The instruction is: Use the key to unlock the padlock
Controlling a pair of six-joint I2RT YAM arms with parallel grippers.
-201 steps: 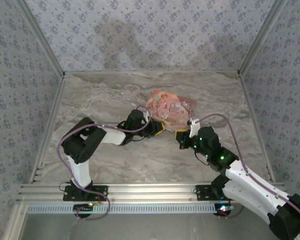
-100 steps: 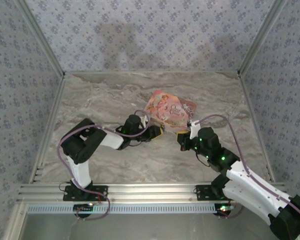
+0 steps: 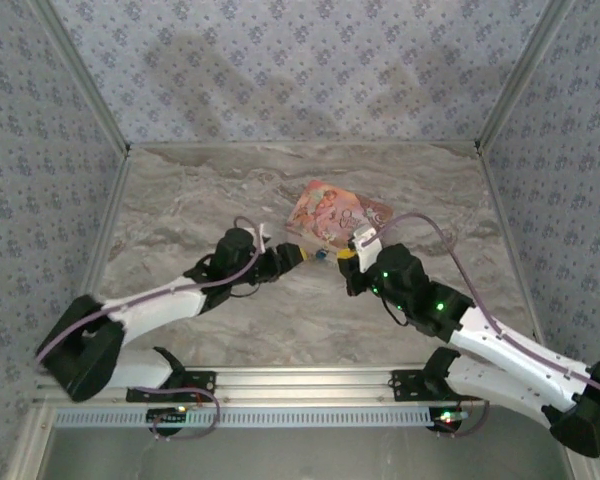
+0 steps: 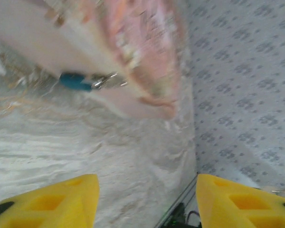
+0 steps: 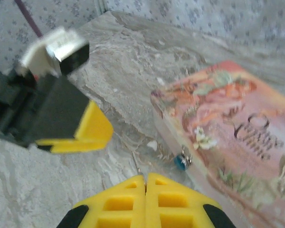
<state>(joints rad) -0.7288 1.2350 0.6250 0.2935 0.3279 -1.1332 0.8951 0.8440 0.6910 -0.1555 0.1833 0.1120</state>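
Padlock with a blue body lies against the pink diary's near edge, centre of the top view. Left gripper just left of it, fingers apart, empty. Right gripper just right, fingers pressed together.

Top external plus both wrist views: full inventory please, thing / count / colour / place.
book: 1, pink with printed cover, lying flat mid-table, just beyond both tools
padlock: 1, blue body with metal shackle, at the book's near edge, between the tools
table: 1, grey marble pattern, under everything
walls: 3, blue-grey floral print, back and both sides
rail: 1, bare aluminium, along the near edge
left tool: 1, yellow fingers, open, nothing between them, left of the padlock
right tool: 1, yellow fingers, shut, right of the padlock
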